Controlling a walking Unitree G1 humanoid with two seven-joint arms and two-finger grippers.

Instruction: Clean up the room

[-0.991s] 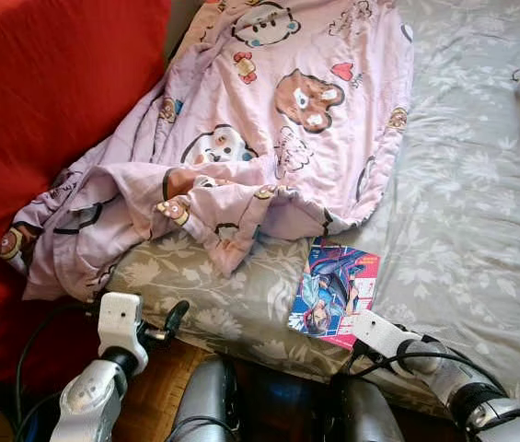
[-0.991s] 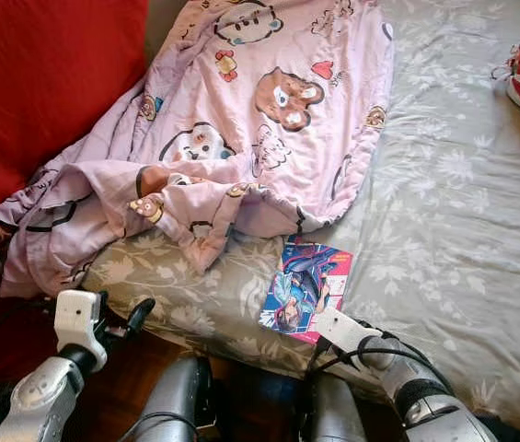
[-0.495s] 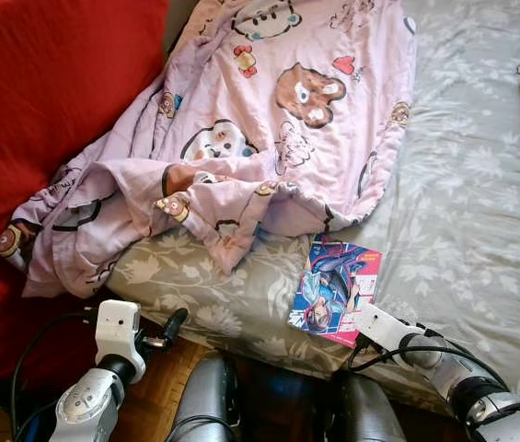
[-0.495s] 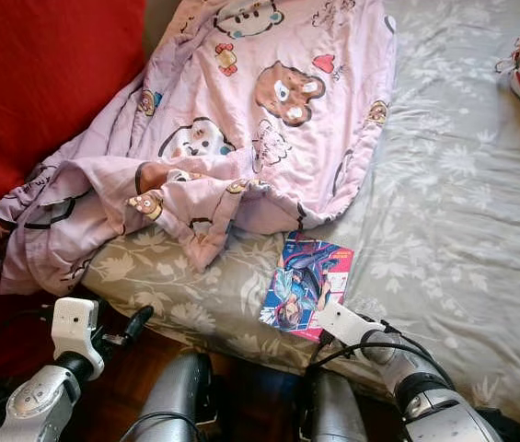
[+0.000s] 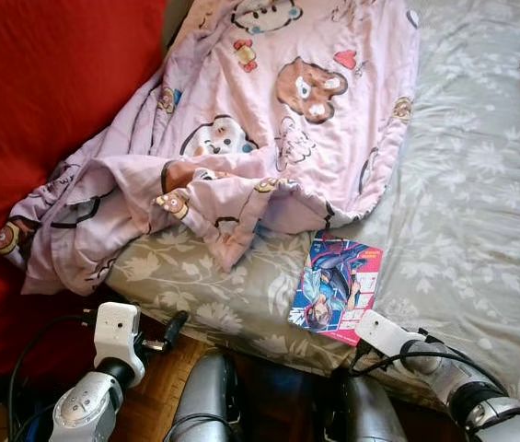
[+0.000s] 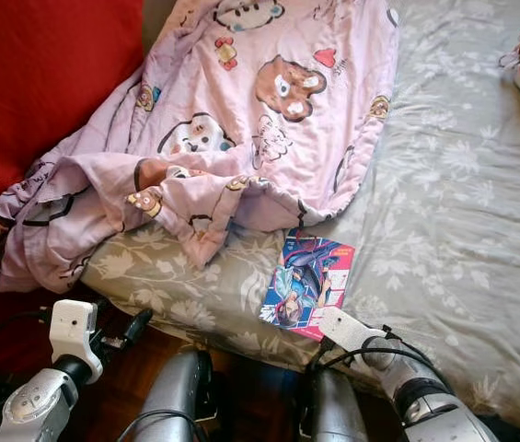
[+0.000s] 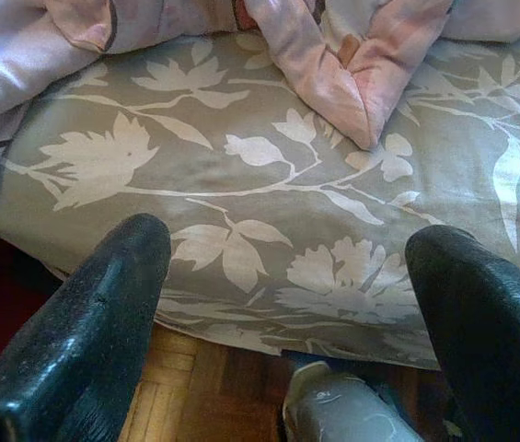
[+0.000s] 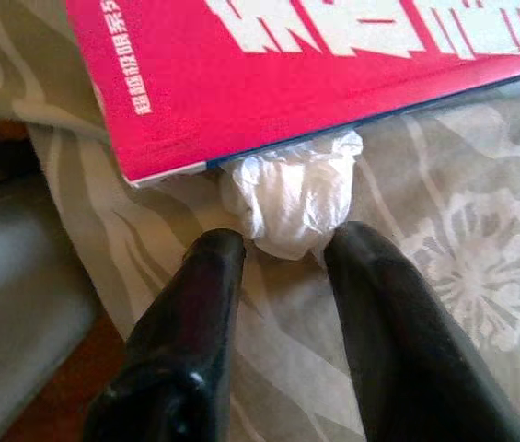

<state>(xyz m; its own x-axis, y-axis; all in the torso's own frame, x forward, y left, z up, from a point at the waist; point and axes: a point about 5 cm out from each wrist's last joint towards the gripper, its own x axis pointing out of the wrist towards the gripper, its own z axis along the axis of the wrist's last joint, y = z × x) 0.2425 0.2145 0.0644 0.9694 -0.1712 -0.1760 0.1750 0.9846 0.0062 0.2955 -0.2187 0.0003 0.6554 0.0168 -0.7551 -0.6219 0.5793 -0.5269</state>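
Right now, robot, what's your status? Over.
Right end effector open around white wad, tucked under magazine edge on bed. Left end effector open, idle by bed edge. Pink blanket rumpled nearby.

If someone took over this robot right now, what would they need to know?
Right gripper: fingers open around a crumpled white tissue wad at the near edge of the glossy pink-backed magazine, on the grey leaf-print bed sheet.
Left gripper: open, empty, low at the bed's front edge.
Rumpled lilac cartoon-print blanket lies unfolded against the red cushion.
Done: nothing visibly tidied.
Left: grab wad, then magazine and blanket.
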